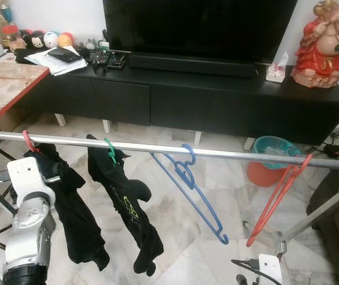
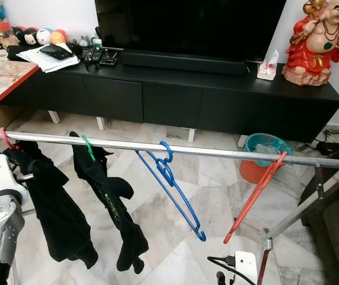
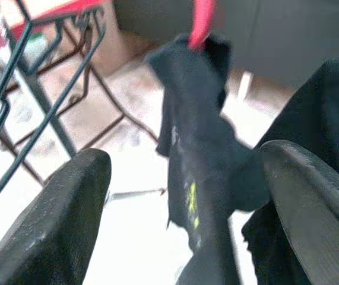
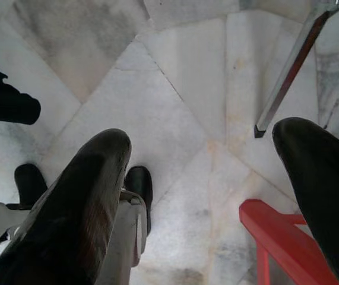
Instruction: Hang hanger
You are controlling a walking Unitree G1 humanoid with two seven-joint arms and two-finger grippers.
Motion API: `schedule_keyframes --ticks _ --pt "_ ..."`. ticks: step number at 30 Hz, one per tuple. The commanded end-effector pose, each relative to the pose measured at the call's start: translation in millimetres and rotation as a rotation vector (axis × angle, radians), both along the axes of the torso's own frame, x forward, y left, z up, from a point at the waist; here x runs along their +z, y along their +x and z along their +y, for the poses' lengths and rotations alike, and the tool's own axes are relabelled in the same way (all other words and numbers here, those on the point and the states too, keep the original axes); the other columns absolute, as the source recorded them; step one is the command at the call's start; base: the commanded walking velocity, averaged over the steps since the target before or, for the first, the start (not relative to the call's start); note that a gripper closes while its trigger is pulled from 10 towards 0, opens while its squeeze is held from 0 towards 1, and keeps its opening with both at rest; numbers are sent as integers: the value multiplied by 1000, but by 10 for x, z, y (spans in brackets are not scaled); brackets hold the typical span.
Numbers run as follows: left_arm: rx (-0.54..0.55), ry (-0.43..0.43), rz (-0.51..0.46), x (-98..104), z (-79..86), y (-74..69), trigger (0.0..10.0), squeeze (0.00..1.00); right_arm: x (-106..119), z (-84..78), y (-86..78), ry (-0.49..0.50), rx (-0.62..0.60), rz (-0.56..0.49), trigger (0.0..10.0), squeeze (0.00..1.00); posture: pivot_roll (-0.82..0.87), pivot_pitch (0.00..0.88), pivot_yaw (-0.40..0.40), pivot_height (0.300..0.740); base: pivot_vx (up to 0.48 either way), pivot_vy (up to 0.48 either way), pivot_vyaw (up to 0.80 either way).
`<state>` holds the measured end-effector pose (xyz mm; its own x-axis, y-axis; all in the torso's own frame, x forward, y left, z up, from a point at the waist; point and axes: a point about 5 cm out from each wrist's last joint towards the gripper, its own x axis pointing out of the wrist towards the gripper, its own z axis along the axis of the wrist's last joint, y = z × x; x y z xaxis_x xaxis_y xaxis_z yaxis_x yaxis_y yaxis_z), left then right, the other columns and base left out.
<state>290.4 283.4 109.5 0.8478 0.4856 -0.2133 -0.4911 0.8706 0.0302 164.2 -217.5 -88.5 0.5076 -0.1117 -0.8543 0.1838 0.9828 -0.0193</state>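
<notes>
Both sets of jaws stand apart with nothing gripped: the left gripper (image 3: 181, 196) gapes around a black garment (image 3: 202, 160) hung from a red hook, and the right gripper (image 4: 216, 196) spreads above marble floor (image 4: 175, 77) with a red bar just beside one finger; from where I stand the biggest thing about is the black television (image 1: 199, 27) on its long dark cabinet (image 1: 205, 95), then the silver rail (image 1: 157, 147) running across in front of the robot; on that rail, from the robot's left, hang two black garments, one on a red hook (image 1: 28, 141) and one on a green hook (image 1: 110, 149), then a bare blue hanger (image 1: 190, 190) tilted steeply, then a bare red hanger (image 1: 276, 199) slanting near the rail's right support; both bare hangers look already hooked on, so I judge the hanging close to done or done, though I cannot tell which hanger the task means; if the red one needs settling, the right gripper would do well to rise beside its lower bar, close gently, and lift it level so the hook sits squarely over the rail, minding the slanted frame leg (image 1: 311, 219) close by; the left arm (image 1: 29, 219) sits against the hanging cloth, which could snag; smaller things stand well apart: a red statue (image 1: 326, 44), an orange bin (image 1: 267, 161), papers (image 1: 59, 59), a tissue box (image 1: 276, 70).
</notes>
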Motion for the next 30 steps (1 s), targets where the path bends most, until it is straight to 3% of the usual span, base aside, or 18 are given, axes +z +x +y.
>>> schedule_keyframes --ticks 1,7,22,24,26,27,28,29,30 --pt "5 -1 10 46 26 69 10000 0 0 1 3 6 -16 0 10000 0 -41 0 -50 740 0 0 0" --pt "-14 -56 73 -51 -12 190 10000 0 3 9 13 10 -18 -6 10000 0 -46 0 -50 740 0 0 0" --pt "-2 -117 93 -84 -54 449 10000 0 10 10 30 11 -23 -12 10000 0 -66 0 -56 740 0 0 0" --pt "9 -133 88 -97 -49 476 9647 0 11 12 31 12 -24 -12 10000 0 -69 0 -56 740 0 0 0" --pt "14 -140 92 -110 -49 503 4471 0 11 13 32 13 -24 -13 10000 0 -75 0 -54 740 0 0 0" --pt "14 -140 92 -110 -49 503 4471 0 11 13 32 13 -24 -13 10000 0 -75 0 -54 740 0 0 0" --pt "12 -138 102 -126 -55 514 2784 0 11 13 32 14 -26 -14 10000 0 -78 0 -52 740 0 0 0" --pt "11 -138 107 -139 -59 515 1804 0 10 12 30 15 -28 -14 10000 0 -79 0 -52 740 0 0 0" --pt "9 -140 110 -152 -61 515 0 0 10 11 30 15 -30 -14 10000 0 -79 0 -52 740 0 0 0"
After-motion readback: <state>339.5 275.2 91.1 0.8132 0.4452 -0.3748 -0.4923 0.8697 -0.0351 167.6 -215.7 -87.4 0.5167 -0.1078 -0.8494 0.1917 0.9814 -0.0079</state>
